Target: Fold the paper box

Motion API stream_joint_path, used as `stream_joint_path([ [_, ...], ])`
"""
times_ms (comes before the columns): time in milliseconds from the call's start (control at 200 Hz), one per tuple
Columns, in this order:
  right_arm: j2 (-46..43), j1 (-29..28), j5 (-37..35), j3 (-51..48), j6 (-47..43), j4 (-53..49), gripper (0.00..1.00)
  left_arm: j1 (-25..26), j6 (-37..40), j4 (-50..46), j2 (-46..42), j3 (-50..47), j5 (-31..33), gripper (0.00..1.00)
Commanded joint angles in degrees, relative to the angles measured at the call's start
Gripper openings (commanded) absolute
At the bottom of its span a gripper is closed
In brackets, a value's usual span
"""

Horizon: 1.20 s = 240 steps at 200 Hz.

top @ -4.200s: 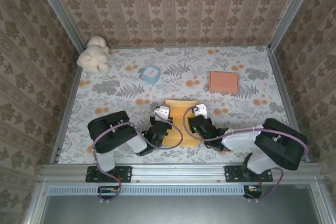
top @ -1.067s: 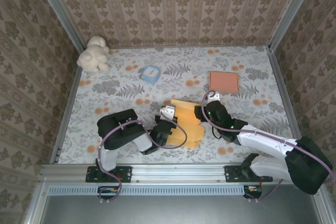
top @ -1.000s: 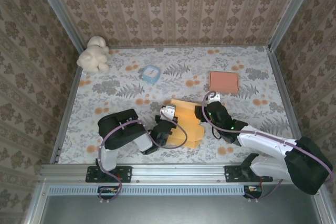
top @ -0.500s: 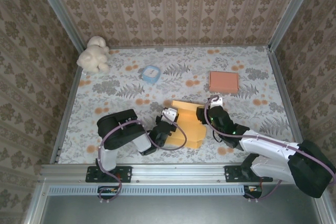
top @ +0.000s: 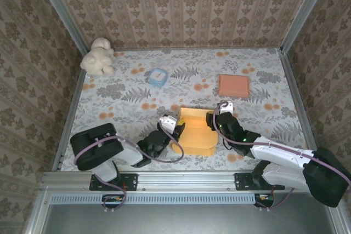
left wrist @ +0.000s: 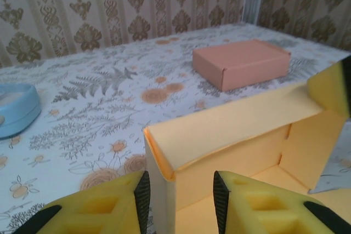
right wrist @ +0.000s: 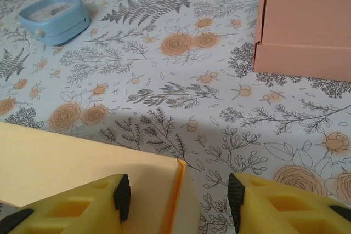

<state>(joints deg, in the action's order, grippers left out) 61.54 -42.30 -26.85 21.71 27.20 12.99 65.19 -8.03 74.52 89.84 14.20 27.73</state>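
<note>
Several walls of the yellow paper box [top: 195, 135], near the desk's [top: 126, 83] 6 o'clock edge, stand raised, so the fold looks midway. The left end effector [left wrist: 178, 190] at its 9 o'clock and the right end effector [right wrist: 178, 195] at 2 o'clock gape, each straddling a wall. The next move likely needs pinching and folding inward.

Lab test cell, wallpapered panels [top: 181, 4], aluminium frame [top: 186, 178], floral tabletop [top: 126, 89]
</note>
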Motion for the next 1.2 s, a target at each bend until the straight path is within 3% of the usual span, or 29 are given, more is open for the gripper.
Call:
stream_joint_path([
  [0,-0.1,-0.5,-1.8,-0.6,0.2,-4.4,0.53,-3.6,-6.3,-0.8,-5.1,-2.0,-6.2,0.37],
  [145,0.2,-1.0,-2.1,-0.5,0.2,-4.5,0.53,-13.2,-20.8,-7.6,-9.8,-1.8,-15.1,0.38],
  [230,0.4,-1.3,-2.2,-0.4,0.2,-4.6,0.53,-16.2,-24.8,-7.2,-9.7,-1.2,-19.8,0.38],
  [675,3.0,-2.4,-2.5,0.7,0.7,-3.5,0.52,-16.3,-32.6,-0.3,1.3,4.5,-27.7,0.39],
  [845,4.0,-3.1,-2.9,1.0,0.7,-3.2,0.53,-15.1,-32.7,-0.3,2.9,6.0,-28.1,0.31],
  [1030,4.7,-3.7,-3.1,1.2,1.0,-2.8,0.53,-13.9,-32.8,-0.3,4.9,7.0,-27.2,0.15],
  [1195,5.1,-4.4,-3.4,1.5,1.5,-2.8,0.53,-13.6,-34.4,-0.3,7.9,8.0,-26.5,0.10],
])
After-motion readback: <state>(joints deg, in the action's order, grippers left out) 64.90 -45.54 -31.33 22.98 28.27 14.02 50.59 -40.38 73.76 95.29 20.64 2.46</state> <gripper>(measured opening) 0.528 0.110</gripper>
